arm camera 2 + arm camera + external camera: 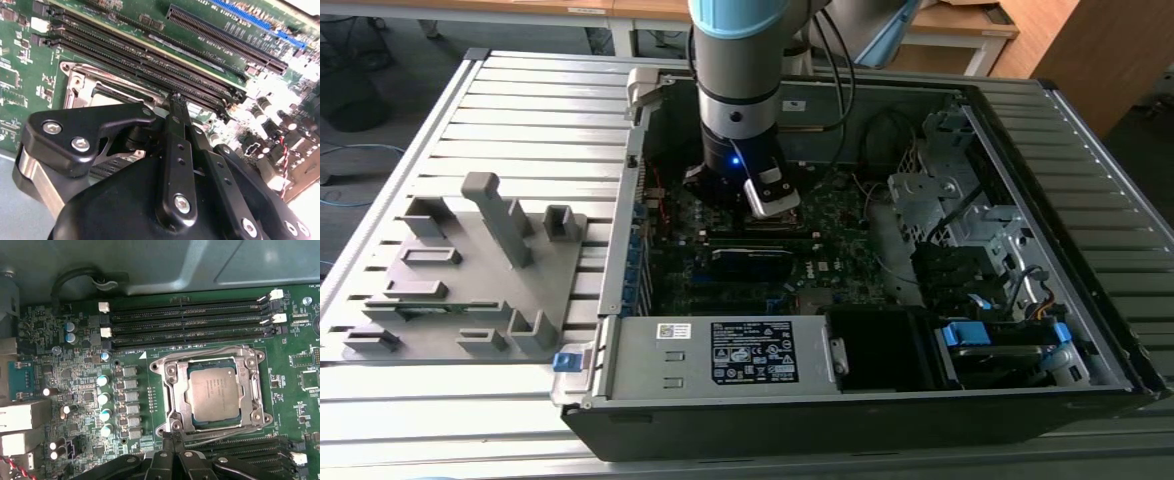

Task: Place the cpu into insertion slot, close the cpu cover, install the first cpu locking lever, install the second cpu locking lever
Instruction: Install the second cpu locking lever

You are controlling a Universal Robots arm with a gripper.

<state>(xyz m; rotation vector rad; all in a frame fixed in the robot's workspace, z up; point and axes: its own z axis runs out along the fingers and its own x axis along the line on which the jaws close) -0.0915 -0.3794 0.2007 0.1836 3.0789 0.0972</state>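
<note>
Arm [736, 60] stood upright over the open computer case [881, 400], reaching down into it from 12 o'clock in the exterior view. Case lay on a slatted metal tabletop [440, 420]. A grey plastic fixture [467, 270] with upright pegs sat on the tabletop at 9 o'clock from the case, well apart from the arm.

Pincer [172, 437] hung low over the green motherboard [80, 385], its black tip just beside the edge of the socket frame. In both wrist views the fingers [175, 107] appeared pressed together to a narrow point, nothing seen between them.

Chip [214, 394] lay flat in the socket [248, 357], dull silver top up, seated square. Cover frame [252, 390] was down around the chip, its cut-out centre showing the chip's top. Thin metal lever rods ran along the sides of the frame; could not tell whether they were latched.

Long black memory slots [190, 322] ran parallel beside the socket, white clips [103, 307] at their ends. A row of small capacitors [104, 399] stood on the board away from the socket. In the second wrist view the socket's silvery corner [82, 85] showed beyond the black finger linkage [90, 135].
</note>
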